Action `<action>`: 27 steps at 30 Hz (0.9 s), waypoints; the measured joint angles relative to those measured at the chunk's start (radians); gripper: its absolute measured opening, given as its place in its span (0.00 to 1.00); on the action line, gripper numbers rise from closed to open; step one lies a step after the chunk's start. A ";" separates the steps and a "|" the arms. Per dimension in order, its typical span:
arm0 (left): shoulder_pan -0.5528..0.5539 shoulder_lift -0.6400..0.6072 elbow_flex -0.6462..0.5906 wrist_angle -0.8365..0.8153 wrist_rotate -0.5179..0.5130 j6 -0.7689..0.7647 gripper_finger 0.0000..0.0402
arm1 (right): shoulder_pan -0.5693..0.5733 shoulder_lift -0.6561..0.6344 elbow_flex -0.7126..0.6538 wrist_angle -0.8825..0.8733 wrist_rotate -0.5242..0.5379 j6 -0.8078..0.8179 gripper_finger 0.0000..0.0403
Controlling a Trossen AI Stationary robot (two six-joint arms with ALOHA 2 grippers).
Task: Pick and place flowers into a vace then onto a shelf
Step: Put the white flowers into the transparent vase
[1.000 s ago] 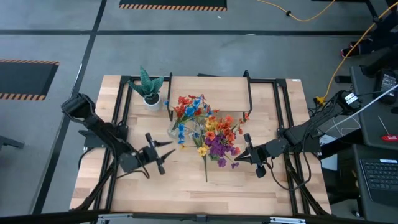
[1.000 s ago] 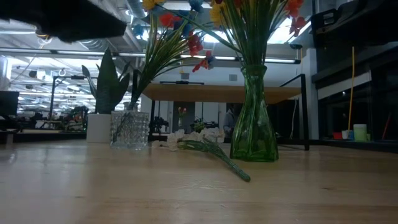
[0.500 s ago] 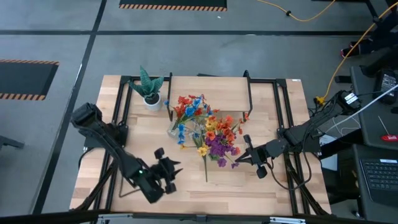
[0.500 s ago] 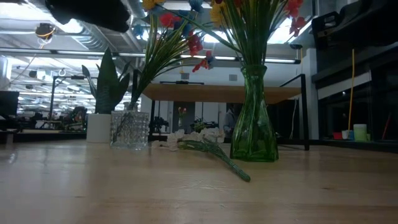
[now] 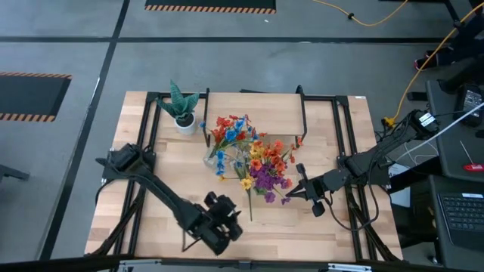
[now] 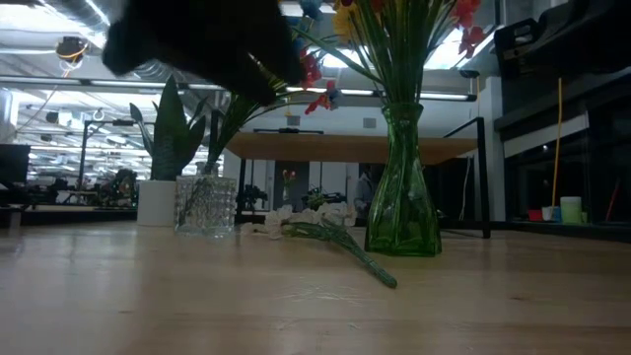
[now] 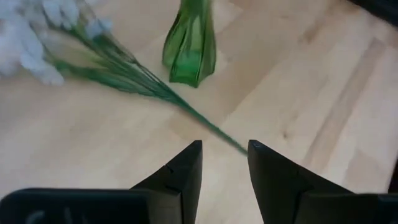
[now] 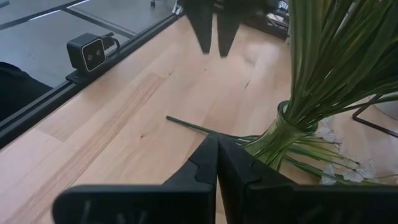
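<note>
Leftmost, well to the left of the green glass vase [image 6: 402, 187], a spiky green plant in a white pot [image 5: 182, 108] stands at the far left corner of the pale wooden tabletop [image 5: 128, 204]. Nearer the vase, on its left, a clear cut-glass vase [image 6: 206, 205] holds a bunch of red and blue flowers [image 5: 229, 130]. The left gripper [image 5: 229, 214] hovers above the table in front of the green vase, its jaws apart with nothing between them; its wrist view shows them just over the stalk end of a loose white-bloomed stem [image 7: 118, 68] that lies flat on the wood, the blooms beside the green vase and the stalk reaching toward the table's near edge. The green vase stands upright near the table's middle and holds the orange, yellow, red and purple flowers [image 5: 266, 166]. Behind it stands the low shelf with a pale wooden board top and thin black legs [image 5: 272, 113]. Right of the green vase, the right gripper [image 5: 291, 195] waits close to the blooms, jaws together and empty.
</note>
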 joint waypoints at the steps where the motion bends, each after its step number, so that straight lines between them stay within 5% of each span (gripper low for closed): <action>1: 0.009 0.011 0.003 0.013 0.012 -0.031 0.31 | 0.000 0.000 0.000 -0.001 0.000 0.000 0.02; 9: 0.082 0.061 0.008 0.091 0.149 -0.081 0.31 | 0.000 0.000 0.000 -0.005 0.000 0.002 0.02; 27: 0.127 0.080 0.002 0.275 0.112 0.191 0.28 | 0.000 0.000 0.000 -0.007 0.000 0.002 0.02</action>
